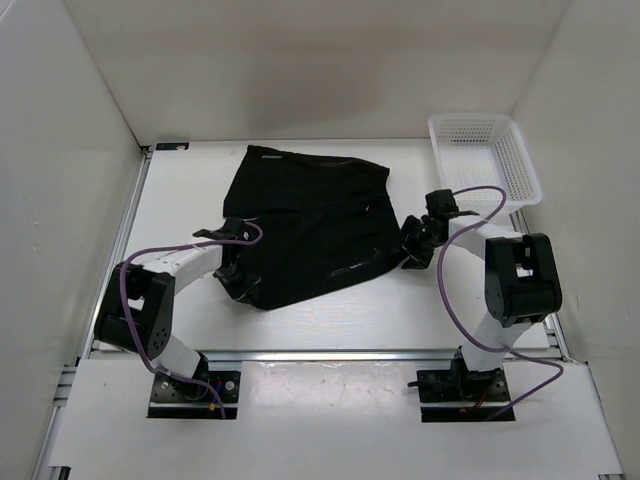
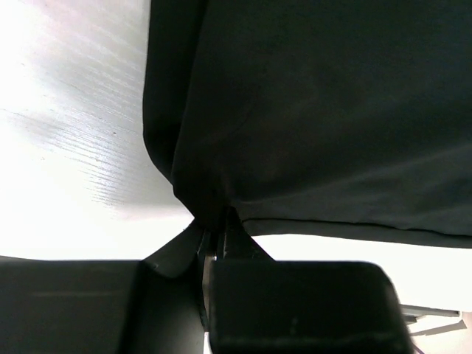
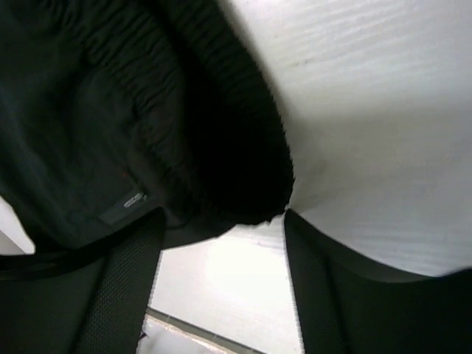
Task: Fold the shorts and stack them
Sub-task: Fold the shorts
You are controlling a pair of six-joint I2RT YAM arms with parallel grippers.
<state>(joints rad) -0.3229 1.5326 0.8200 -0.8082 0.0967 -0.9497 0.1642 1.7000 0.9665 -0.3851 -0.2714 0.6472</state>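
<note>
I'm pinching the shorts' (image 1: 305, 225) lower-left hem in my left fingers (image 2: 177, 258) for folding; right fingers (image 3: 122, 287) are sitting open astride the waistband.

black shorts (image 1: 305, 225) on white table (image 1: 400, 310)

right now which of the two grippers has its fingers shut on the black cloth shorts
The left gripper: its fingers pinch a corner of the black cloth shorts. The right gripper stands open.
</note>
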